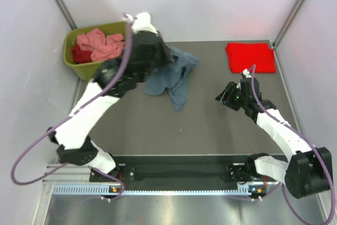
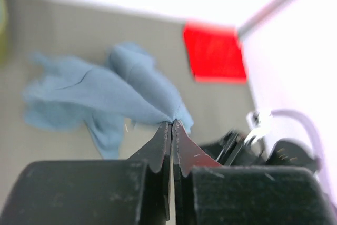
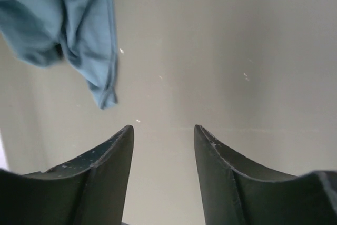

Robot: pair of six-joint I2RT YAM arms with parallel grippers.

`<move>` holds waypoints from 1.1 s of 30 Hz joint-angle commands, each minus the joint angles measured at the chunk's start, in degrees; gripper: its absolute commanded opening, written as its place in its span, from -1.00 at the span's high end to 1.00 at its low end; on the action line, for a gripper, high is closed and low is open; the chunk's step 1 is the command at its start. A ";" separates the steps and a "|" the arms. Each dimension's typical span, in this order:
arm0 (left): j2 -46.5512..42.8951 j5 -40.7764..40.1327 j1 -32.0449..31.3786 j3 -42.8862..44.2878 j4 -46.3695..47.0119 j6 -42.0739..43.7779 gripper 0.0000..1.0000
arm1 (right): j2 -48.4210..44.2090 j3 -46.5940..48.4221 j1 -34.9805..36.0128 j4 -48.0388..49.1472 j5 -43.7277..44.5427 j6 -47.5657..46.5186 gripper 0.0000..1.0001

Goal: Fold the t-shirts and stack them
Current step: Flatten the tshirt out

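Your left gripper [image 2: 172,124] clamps the unfolded blue shirt [image 2: 105,93]; right gripper [image 3: 163,130] spread, empty. Red shirt [image 1: 251,57] beyond it folded; shirts [image 1: 100,46] in the bin [image 1: 79,69] pending.

The left arm [image 1: 90,108] stretches far forward, and the left gripper [image 2: 172,126] is pinched tight (fingertips meeting) on a fold of the blue-grey t-shirt [image 2: 105,88]. The right arm [image 1: 279,130] is bent low, and the right gripper [image 3: 163,129] faces the table, fingers spread apart.

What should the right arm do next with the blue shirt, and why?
Probably reach the right gripper, open over bare table, toward the loose end of the blue shirt and pinch it: the left gripper is shut on one bunched spot, so it hangs crumpled.
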 commanded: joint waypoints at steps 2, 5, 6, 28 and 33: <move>-2.65 -10.26 0.31 4.51 -6.73 8.80 1.00 | 4.52 3.15 0.39 6.67 -3.43 3.41 -0.06; -5.29 -14.31 0.31 4.95 -3.48 12.49 1.00 | 9.35 3.59 3.02 10.72 -4.75 5.08 -0.13; -6.17 -14.84 0.57 5.21 -3.12 13.98 1.00 | 10.68 3.94 3.99 11.60 -4.67 5.35 -0.15; -13.82 -9.77 10.85 -12.63 -1.10 16.99 1.00 | 33.71 16.93 12.17 19.69 9.31 18.72 -0.09; -14.35 -7.29 14.10 -14.82 -0.39 17.07 1.00 | 40.83 22.48 11.99 18.11 12.38 16.08 -0.13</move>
